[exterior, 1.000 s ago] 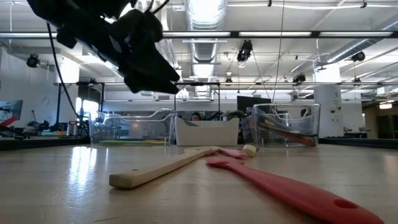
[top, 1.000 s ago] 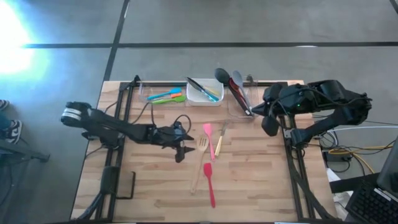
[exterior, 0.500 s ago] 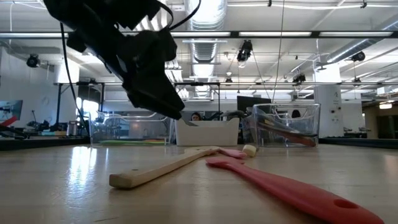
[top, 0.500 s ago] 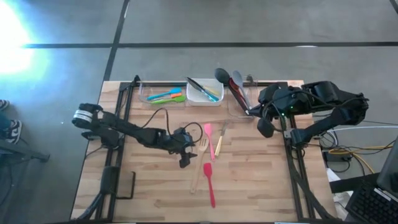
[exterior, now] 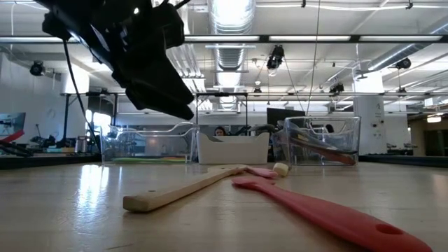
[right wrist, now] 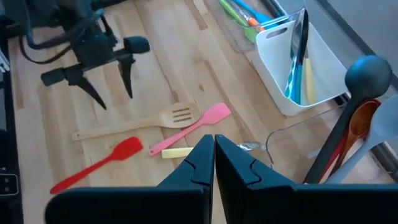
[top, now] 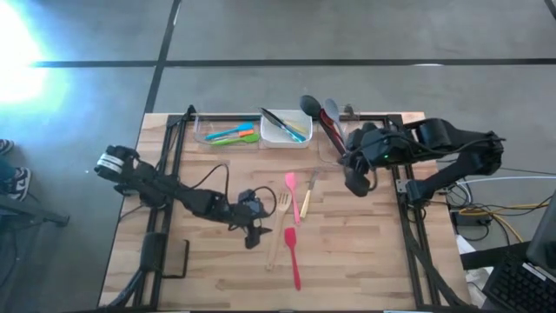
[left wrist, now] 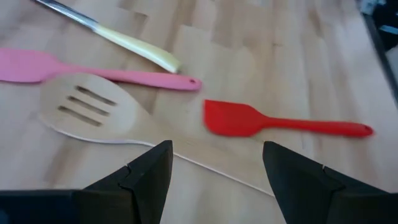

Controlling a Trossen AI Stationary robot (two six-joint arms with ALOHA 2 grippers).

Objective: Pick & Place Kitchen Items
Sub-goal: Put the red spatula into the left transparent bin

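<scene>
- My left gripper (top: 253,239) hangs over mid-table with its fingers (left wrist: 142,180) spread apart and nothing between them, just left of the wooden slotted spatula (top: 278,228).
- In the left wrist view the wooden spatula's head lies just ahead of the fingers, with the red spatula (left wrist: 283,122) beside it.
- Four utensils lie loose on the table (top: 365,261): the wooden one, the red spatula nearest the front edge, a pink spatula (top: 292,193) farther back, and a cream-handled utensil (top: 307,195) just right of the pink one.
- My right gripper (top: 356,180) is over the far right of the table, fingers pressed together and holding nothing, near the clear tub (top: 334,143).
- That tub holds a black ladle (top: 310,106) and other long-handled pieces standing tilted.
- A white tub (top: 286,130) sits at far centre with utensils in it; a shallow clear tray (top: 228,132) to its left holds teal, orange and green utensils.
</scene>
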